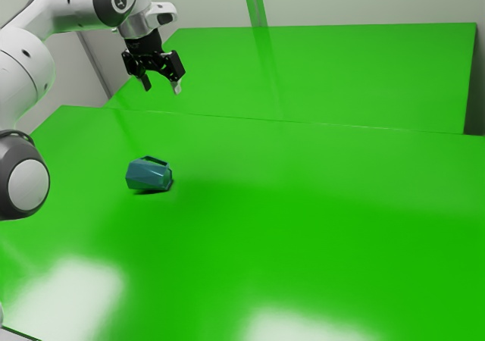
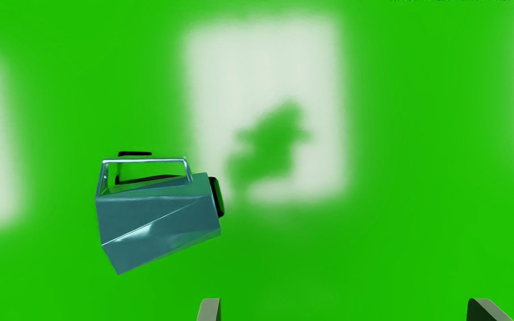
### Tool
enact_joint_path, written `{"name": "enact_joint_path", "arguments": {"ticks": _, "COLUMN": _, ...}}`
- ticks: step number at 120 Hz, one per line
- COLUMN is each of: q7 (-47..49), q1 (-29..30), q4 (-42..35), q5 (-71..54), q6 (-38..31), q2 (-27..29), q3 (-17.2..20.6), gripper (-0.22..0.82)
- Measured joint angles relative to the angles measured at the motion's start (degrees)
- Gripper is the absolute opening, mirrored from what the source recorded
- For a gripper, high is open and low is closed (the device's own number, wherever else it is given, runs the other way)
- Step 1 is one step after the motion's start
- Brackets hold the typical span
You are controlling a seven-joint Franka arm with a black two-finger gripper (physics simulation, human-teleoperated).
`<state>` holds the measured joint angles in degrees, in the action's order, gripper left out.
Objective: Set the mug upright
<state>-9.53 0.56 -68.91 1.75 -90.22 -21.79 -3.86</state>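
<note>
Green table [image 1: 318, 212] carries the blue mug [image 1: 149, 174] on its side, toward the far corner at the exterior view's left. Above hangs the gripper [image 1: 162, 90], fingers apart; the step seems to be reaching it, next calling for descent, a grip, then righting.

The mug [image 1: 148, 175] lies tipped on the table [image 1: 303, 220], pincer [image 1: 161, 90] open above

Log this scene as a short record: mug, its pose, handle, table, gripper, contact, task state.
mug: blue-teal, faceted
pose: lying on its side
handle: angular, along the mug's upper side in the exterior view
table: glossy green, with pale reflections
gripper: black, open, raised above the table
contact: none between gripper and mug
task state: mug not upright
</note>
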Motion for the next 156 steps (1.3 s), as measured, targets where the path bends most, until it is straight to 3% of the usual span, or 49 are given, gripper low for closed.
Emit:
{"name": "enact_joint_path", "arguments": {"ticks": 20, "q7": 0.35, "q1": -0.62, "q4": -0.69, "q5": 0.01, "q6": -0.12, "q2": 0.22, "q3": -2.32, "gripper": 0.60}}
{"name": "enact_joint_path", "arguments": {"ticks": 40, "q7": 1.61, "q1": -0.54, "q4": -8.43, "q5": -0.70, "q6": -0.11, "q2": 3.28, "q3": -4.87, "gripper": 0.60}}
{"name": "enact_joint_path", "arguments": {"ticks": 46, "q7": 2.01, "q1": -0.36, "q4": -11.01, "q5": -0.43, "q6": 0.19, "q2": 4.96, "q3": -7.00, "gripper": 0.60}}
{"name": "enact_joint_path", "arguments": {"ticks": 61, "q7": 1.29, "q1": 0.00, "q4": -16.30, "q5": 5.93, "q6": 1.79, "q2": 6.12, "q3": -16.56, "gripper": 0.60}}
{"name": "enact_joint_path", "arguments": {"ticks": 73, "q7": -1.12, "q1": 1.60, "q4": -18.84, "q5": 12.03, "q6": 2.30, "q2": 5.74, "q3": -20.82, "gripper": 0.60}}
{"name": "enact_joint_path", "arguments": {"ticks": 107, "q7": -12.73, "q1": 10.45, "q4": -19.79, "q5": 32.71, "q6": 3.02, "q2": -2.89, "q3": -21.97, "gripper": 0.60}}
{"name": "enact_joint_path", "arguments": {"ticks": 136, "q7": -21.96, "q1": 9.15, "q4": -26.87, "q5": 43.72, "q6": 3.72, "q2": -3.64, "q3": -25.60, "gripper": 0.60}}
{"name": "enact_joint_path", "arguments": {"ticks": 156, "q7": -27.10, "q1": 8.77, "q4": -28.42, "q5": 45.81, "q6": 3.39, "q2": -4.13, "q3": -26.08, "gripper": 0.60}}
